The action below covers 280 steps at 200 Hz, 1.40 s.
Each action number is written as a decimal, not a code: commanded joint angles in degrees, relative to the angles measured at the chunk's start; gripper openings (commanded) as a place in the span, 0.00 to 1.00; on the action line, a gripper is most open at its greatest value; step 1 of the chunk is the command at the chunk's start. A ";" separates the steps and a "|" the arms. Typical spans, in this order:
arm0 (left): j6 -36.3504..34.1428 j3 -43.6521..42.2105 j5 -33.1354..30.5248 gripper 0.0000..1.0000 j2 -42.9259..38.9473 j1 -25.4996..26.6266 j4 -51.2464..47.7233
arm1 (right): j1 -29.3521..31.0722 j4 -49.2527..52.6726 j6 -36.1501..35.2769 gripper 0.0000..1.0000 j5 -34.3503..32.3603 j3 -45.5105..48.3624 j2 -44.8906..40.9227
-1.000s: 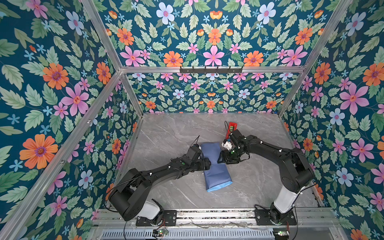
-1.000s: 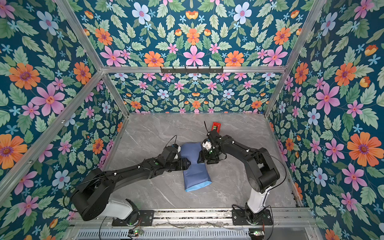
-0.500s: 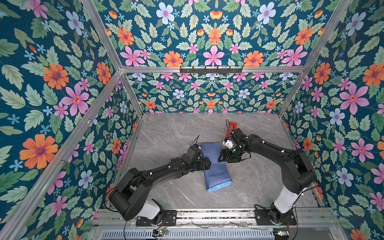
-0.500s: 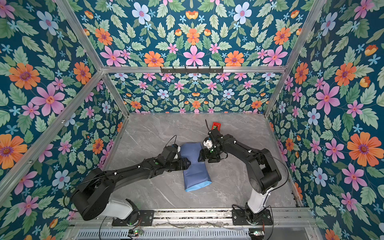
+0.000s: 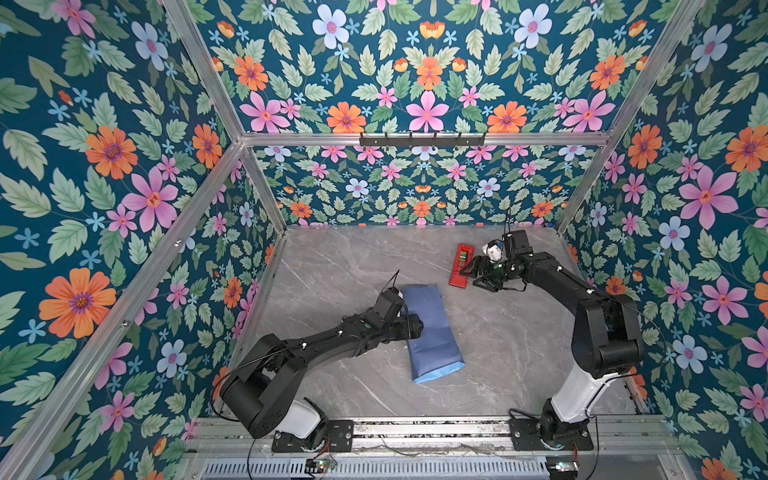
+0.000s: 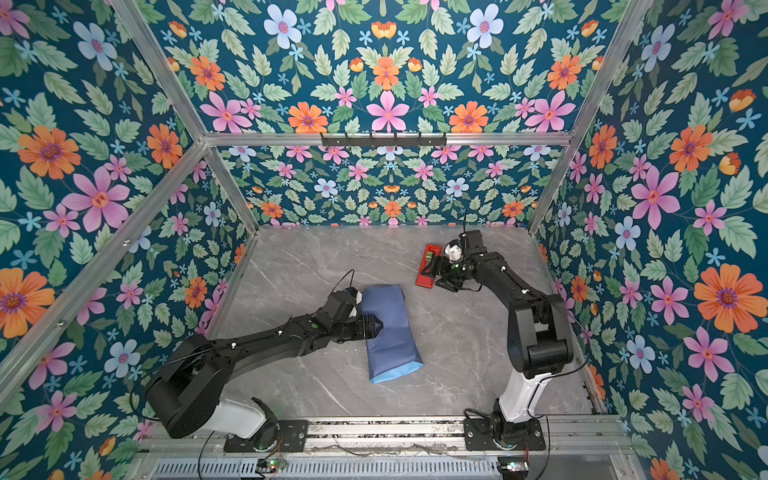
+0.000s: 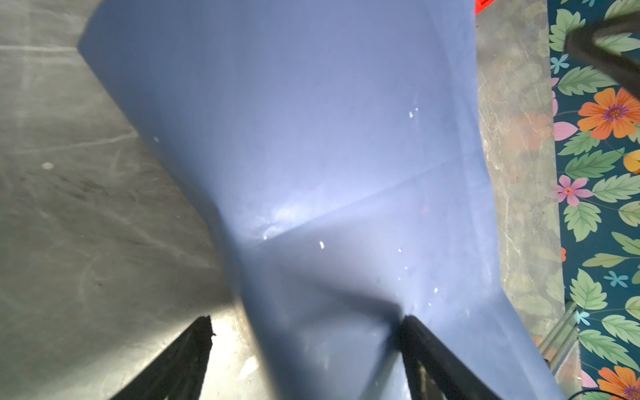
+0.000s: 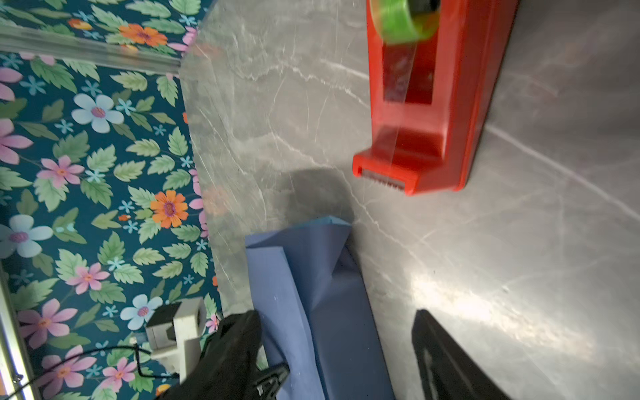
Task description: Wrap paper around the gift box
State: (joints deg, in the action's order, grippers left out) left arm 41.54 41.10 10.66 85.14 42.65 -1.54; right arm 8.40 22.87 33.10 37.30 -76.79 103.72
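left gripper [image 7: 305, 318]: fingers stood wide apart, unclamped.
paper [image 5: 432, 332]: creased slate-blue sheet, folded into a parcel, ran between left fingers.
right gripper [image 8: 331, 315]: fingers apart, empty.
tape dispenser [image 8: 460, 104]: red plastic, just beyond right fingertips.

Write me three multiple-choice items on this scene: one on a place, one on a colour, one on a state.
1. Where is the red tape dispenser?
A. in the near left corner
B. on the far right part of the table, beside the right gripper
C. at the near edge, between the arm bases

2. What colour is its tape roll?
A. white
B. yellow
C. green

3. How do the right gripper's jaws stand?
A. open, empty
B. shut on the dispenser
C. shut on a tape strip

Key: B, both top views show it there; C, the right wrist view shows green; A, its fingers stand apart, gripping nothing.
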 commanded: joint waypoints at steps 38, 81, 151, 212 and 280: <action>-1.46 -0.62 -4.42 0.86 1.34 -0.03 -9.96 | -1.64 -2.49 1.97 0.62 1.81 -9.38 10.10; -1.64 -0.60 -4.33 0.86 1.16 -0.05 -10.04 | -1.72 -1.58 2.02 0.57 2.43 -13.16 14.77; -1.90 -0.50 -4.24 0.86 1.25 -0.03 -9.86 | -1.72 -3.31 2.92 0.46 4.45 -13.49 18.50; -2.04 -0.25 -4.32 0.86 1.34 -0.03 -10.03 | -1.65 -5.97 5.30 0.33 5.24 -11.65 19.71; -2.19 -0.28 -4.50 0.86 1.13 -0.04 -10.15 | -1.64 -7.71 7.35 0.31 4.57 -10.59 20.68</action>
State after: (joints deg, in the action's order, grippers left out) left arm 41.32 41.50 10.66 85.32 42.65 -1.76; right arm 6.59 13.19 39.05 45.06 -88.07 123.37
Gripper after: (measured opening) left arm 0.857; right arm 0.312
